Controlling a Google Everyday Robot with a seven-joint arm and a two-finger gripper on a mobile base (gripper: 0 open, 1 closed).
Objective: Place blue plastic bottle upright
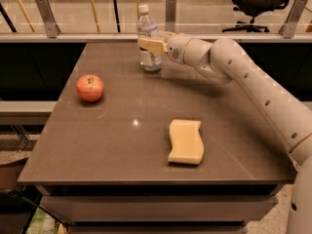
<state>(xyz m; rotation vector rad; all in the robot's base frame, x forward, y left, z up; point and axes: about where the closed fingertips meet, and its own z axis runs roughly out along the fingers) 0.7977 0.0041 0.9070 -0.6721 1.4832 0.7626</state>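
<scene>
The blue plastic bottle (145, 27) is clear with a white cap. It stands upright near the far edge of the brown table (117, 145). My gripper (152, 41) reaches in from the right and is closed around the bottle's middle. One tan finger (149, 46) crosses the front of the bottle and the other sits behind it. The bottle's base rests on the table top.
A red apple (90, 87) sits at the left of the table. A yellow sponge (185, 141) lies at the front right. A glass railing with metal posts (170, 11) runs just behind the table's far edge. An office chair (258, 1) stands beyond it.
</scene>
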